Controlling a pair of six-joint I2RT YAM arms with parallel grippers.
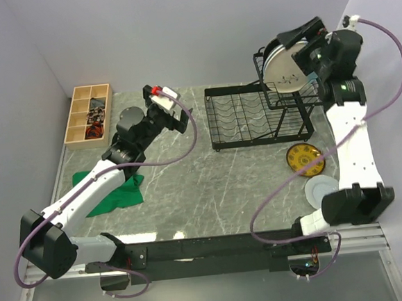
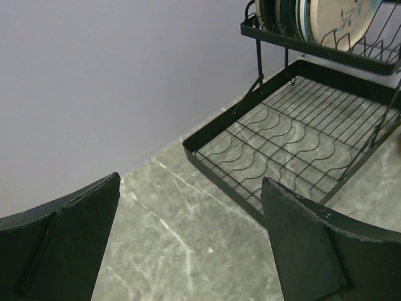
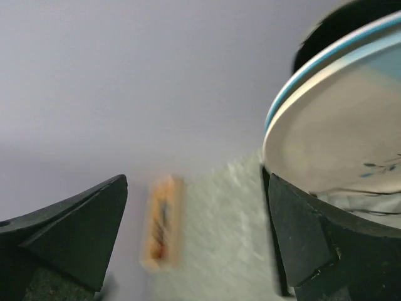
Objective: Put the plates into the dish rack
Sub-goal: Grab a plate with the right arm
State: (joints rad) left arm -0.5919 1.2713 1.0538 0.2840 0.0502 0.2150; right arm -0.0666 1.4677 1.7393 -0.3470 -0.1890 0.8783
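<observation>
Currently the dish rack [image 1: 254, 118] stands at the far right of the surface [image 1: 204, 185], with its slotted lower tray [image 2: 294, 144] on the left and its raised upper basket [image 1: 260, 68] at the right end. Several plates [image 2: 285, 12] stand on edge in the upper basket, packed side by side. The one facing right is a cream plate [image 3: 332, 138] with a blue rim and a small blue sprig on its face.

The right arm [image 1: 353, 135] reaches along the right edge to the far end, up to the basket. The right jaws are apart and hang just beside the cream plate. One finger [image 3: 313, 238] is close to the plate's lower edge, but the blurred wrist view does not show whether it touches. Nothing sits in the gap between the two fingers.

Two more plates lie flat on the surface, near of the rack on the right. One is a yellow patterned plate [image 1: 305, 159]. Nearer still is a pale plate [image 1: 321, 188], partly hidden under the right arm.

The left arm [image 1: 86, 194] stretches from the near left towards the middle. The left jaws are wide apart, grip nothing and point at the lower tray from its left.

A green cloth [image 1: 114, 192] lies crumpled at the near left, partly under the left arm. A wooden box [image 1: 87, 114] with compartments sits at the far left.
</observation>
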